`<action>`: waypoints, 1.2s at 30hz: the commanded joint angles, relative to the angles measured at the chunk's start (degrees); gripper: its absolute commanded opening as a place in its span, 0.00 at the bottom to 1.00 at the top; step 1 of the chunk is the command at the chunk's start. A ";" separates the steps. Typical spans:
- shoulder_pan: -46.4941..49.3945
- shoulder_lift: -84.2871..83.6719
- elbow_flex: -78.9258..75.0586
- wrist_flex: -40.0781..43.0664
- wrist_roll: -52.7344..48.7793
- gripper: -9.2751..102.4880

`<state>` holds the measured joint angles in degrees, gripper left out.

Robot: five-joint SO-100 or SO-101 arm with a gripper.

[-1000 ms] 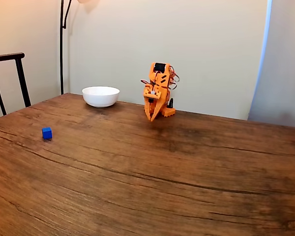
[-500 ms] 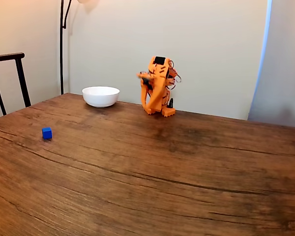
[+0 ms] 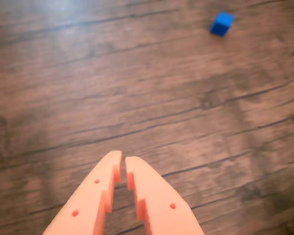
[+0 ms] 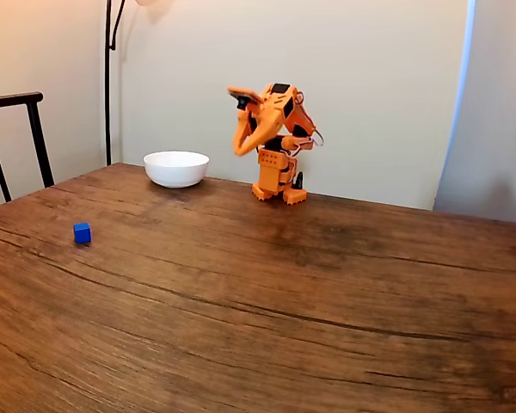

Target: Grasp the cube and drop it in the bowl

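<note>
One plain unmarked blue cube [image 4: 82,232]

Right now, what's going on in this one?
An orange arm at the back of the wooden table is lifted off it, its gripper nearly shut and empty. The blue cube sits untouched near the table's left edge in the fixed view, apart from the white bowl. No grasp yet.

A home: wooden dining table [image 4: 327,292], chair [image 4: 17,138], floor lamp [image 4: 110,77], curtain [image 4: 490,112].
</note>
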<state>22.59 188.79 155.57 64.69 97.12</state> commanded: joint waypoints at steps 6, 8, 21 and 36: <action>4.57 -11.95 -13.62 -1.14 7.73 0.08; 4.66 -18.90 -18.54 -1.14 10.20 0.08; 10.02 -55.20 -48.43 -1.23 19.42 0.08; 12.57 -83.67 -62.49 -17.49 22.68 0.08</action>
<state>34.63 106.17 96.50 50.27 119.62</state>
